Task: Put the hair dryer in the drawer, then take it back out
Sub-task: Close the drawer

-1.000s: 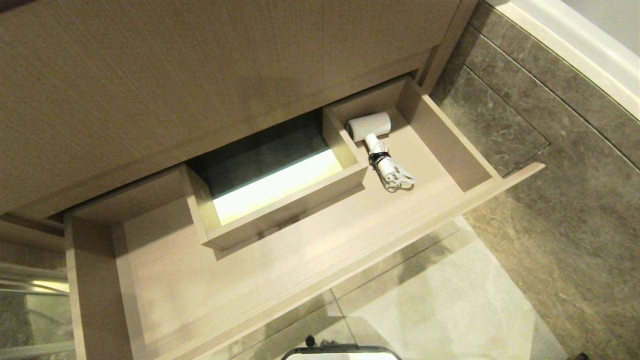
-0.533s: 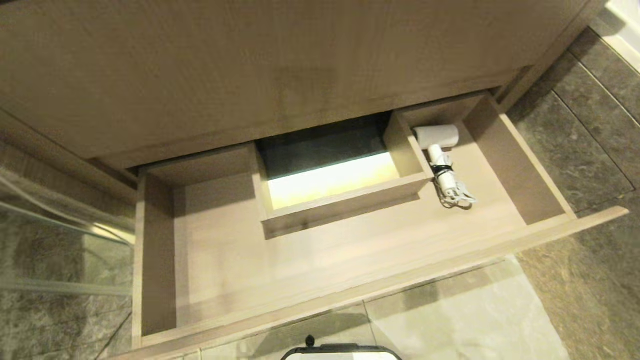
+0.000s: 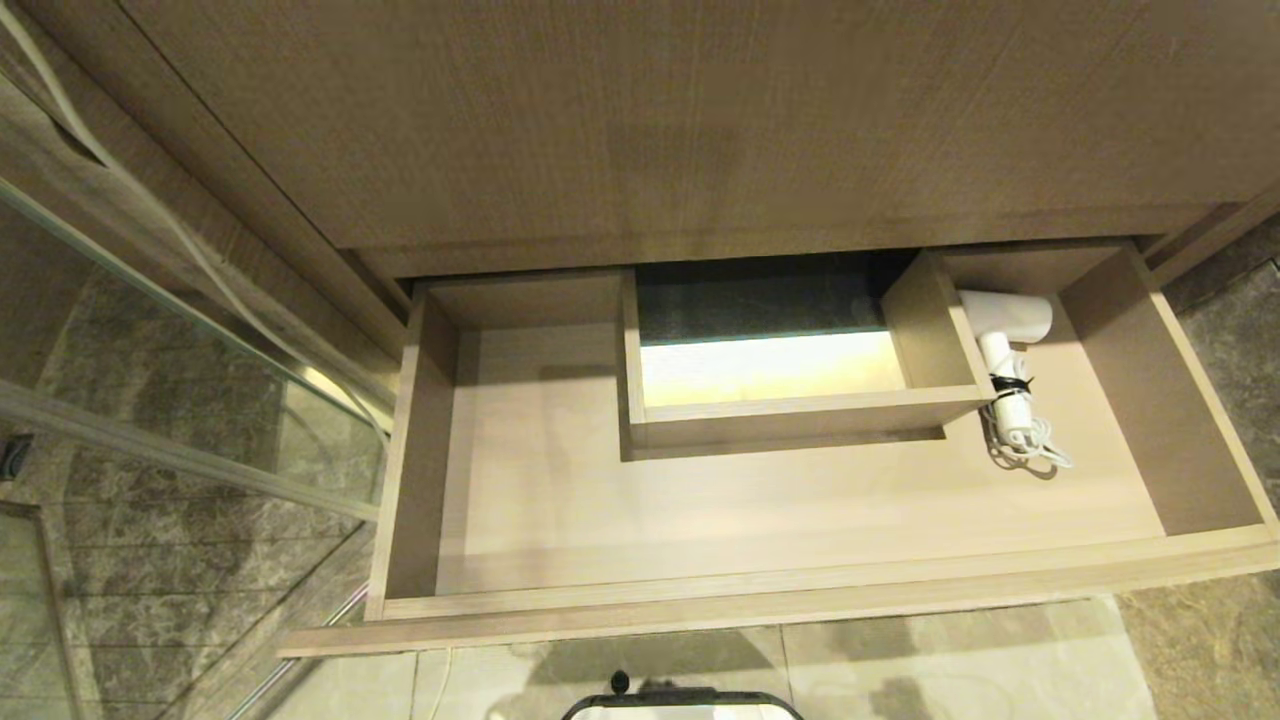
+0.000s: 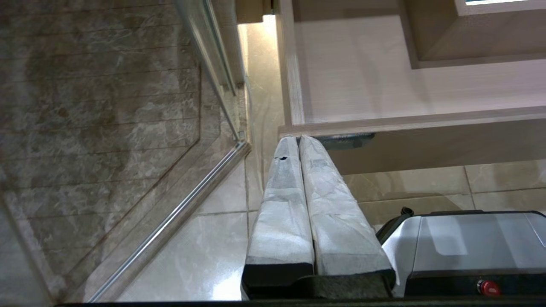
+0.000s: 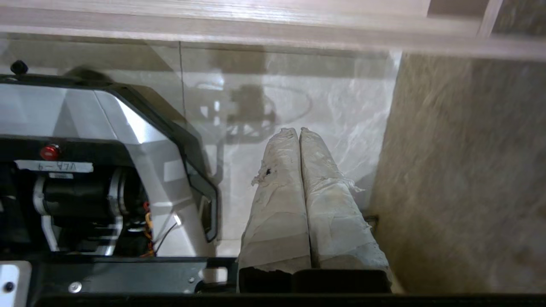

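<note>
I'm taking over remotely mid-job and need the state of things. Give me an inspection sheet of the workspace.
Surface: drawer pulled open, its pale floor mostly bare, wrapped around a central cutout.
Job's things: hair dryer lies in the drawer's right bay, barrel toward the back, handle toward the front.
Clutter: nothing seen.
Grippers: left tool shut, empty, low outside the drawer's front corner; right tool shut, empty, over the floor tiles beside the robot base.
Cables: dryer's white cord bundled at the handle end, a dark tie around the handle.
Surroundings: cabinet front above, glass panel on the left, stone floor tiles.
</note>
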Controlling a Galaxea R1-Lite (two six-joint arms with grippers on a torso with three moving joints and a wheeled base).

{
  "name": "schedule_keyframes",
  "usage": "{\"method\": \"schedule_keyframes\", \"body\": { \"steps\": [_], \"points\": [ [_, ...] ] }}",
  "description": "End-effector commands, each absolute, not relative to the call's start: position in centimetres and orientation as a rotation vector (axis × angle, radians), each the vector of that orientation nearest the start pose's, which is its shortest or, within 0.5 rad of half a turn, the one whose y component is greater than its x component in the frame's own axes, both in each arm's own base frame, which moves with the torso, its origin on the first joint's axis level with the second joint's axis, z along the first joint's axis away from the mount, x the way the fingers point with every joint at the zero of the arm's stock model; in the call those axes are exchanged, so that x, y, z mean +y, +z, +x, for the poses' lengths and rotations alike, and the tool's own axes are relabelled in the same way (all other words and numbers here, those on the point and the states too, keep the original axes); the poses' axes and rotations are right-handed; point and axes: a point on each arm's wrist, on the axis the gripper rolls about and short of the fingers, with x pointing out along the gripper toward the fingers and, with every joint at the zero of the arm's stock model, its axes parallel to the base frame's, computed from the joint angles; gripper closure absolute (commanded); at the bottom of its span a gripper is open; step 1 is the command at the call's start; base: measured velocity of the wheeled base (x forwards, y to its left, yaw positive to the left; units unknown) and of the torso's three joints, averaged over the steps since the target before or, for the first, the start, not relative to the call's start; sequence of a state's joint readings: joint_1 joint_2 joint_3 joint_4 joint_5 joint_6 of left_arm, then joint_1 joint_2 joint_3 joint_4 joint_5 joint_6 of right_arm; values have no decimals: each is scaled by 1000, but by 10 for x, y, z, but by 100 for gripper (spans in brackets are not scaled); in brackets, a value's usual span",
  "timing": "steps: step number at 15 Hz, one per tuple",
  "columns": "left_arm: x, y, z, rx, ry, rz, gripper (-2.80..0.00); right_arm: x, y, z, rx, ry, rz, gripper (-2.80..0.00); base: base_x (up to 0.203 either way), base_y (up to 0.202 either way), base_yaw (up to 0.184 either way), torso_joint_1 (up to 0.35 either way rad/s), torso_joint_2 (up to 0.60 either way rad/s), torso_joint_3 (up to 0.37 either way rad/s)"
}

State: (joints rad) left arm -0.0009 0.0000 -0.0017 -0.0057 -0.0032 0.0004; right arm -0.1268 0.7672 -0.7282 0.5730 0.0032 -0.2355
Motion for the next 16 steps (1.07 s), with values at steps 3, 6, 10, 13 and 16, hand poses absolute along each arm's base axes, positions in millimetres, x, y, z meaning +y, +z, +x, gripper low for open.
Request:
{"method": "schedule_keyframes", "body": {
  "steps": [3,6,10,13,16],
  "points": [
    [0,77,-23,-6,-5,0,0,-6,195,40,706,-61,-170,0,0,0,0,0,0,0],
    [0,77,-23,-6,-5,0,0,-6,163,39,816,-72,-165,0,0,0,0,0,0,0],
    [0,77,-23,-6,-5,1,0,-11,140,56,941,-125,-174,0,0,0,0,0,0,0],
    [0,77,-23,-6,-5,0,0,-16,136,84,964,-143,-164,0,0,0,0,0,0,0],
    [0,77,-23,-6,-5,0,0,-21,131,109,994,-186,-169,0,0,0,0,0,0,0]
  ]
}}
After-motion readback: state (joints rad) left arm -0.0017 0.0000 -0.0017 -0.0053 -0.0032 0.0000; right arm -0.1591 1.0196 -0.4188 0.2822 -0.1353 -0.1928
